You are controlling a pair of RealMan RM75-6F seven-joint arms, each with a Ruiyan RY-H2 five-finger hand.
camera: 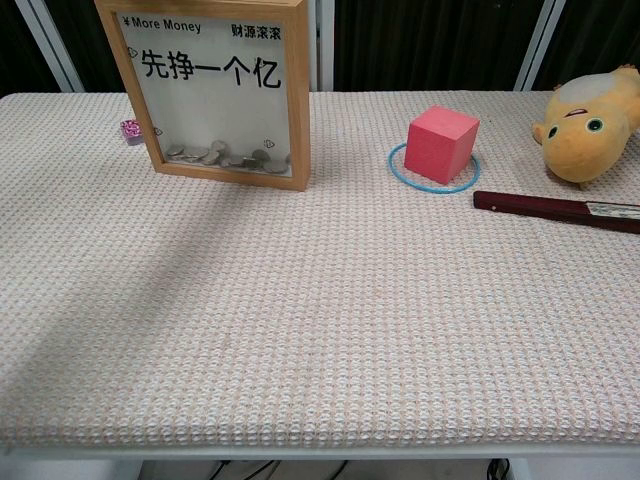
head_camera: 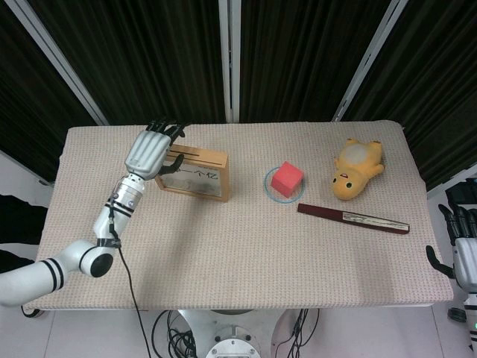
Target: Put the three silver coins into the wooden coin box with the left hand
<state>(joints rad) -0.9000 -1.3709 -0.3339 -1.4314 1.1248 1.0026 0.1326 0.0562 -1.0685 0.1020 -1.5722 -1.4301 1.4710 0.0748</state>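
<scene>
The silver coins (camera: 222, 156), thin, stiff and likely slippery, would need an edge pinch; the left hand (head_camera: 151, 151), fingers spread and holding nothing, hovers by the wooden coin box (head_camera: 195, 174) near the table's (head_camera: 238, 246) far-left corner.

The top of the wooden coin box (camera: 215, 90) is cut off by the upper edge of the chest view, so its slot is not shown there. In the head view the box's left end is covered by the left hand (head_camera: 153, 151), and whether anything is held there cannot be told. The silver coins (camera: 220, 157) lie heaped behind the box's window and cannot be counted. Far right of the box, the right hand (head_camera: 462, 246) is cropped by the head view's edge, and the plush toy (camera: 590, 120) and the dark red stick (camera: 555, 211) are cut by the chest view's right edge. A small pink object (camera: 130, 129) just left of the box is too small to identify.
</scene>
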